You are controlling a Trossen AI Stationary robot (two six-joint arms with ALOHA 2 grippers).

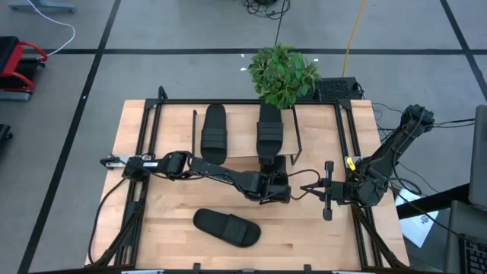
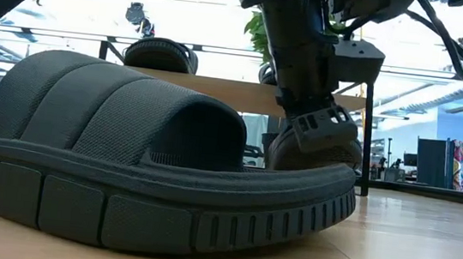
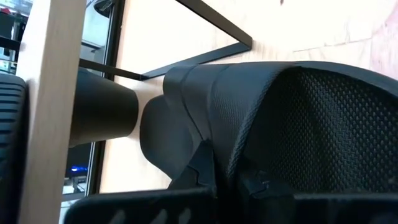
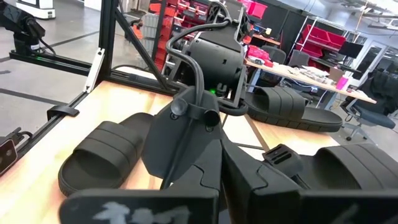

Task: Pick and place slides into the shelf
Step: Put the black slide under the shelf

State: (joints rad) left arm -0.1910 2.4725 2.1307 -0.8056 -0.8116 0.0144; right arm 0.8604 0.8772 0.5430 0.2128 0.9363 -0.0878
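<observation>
The shelf (image 1: 240, 134) stands at the table's far middle, with two black slides (image 1: 214, 134) (image 1: 269, 124) lying on its wooden plank. A third slide (image 1: 272, 163) lies at the shelf's front edge, its far end under the plank. My left gripper (image 1: 272, 183) reaches in from the left and is shut on the side of that slide's strap. A fourth slide (image 1: 226, 227) rests sole-down on the table near the front edge and fills the low view (image 2: 125, 161). My right gripper (image 1: 306, 189) is open, level, pointing left, just right of the left gripper and touching nothing. My left gripper holds the third slide by the side of its strap, coming at it from the table's left side and slanting down (image 2: 322, 126). The ribbed strap (image 3: 205, 106) shows just past the fingers. The gripper hides the place of contact. Whether the slide is lifted, I cannot tell.
A potted plant (image 1: 283, 72) stands behind the shelf at the far edge. Black metal rails (image 1: 144, 152) run along the table's left and right sides. Cables hang off the right arm (image 1: 396, 144). Bare wood lies to the left of the loose slide and ahead of the right gripper.
</observation>
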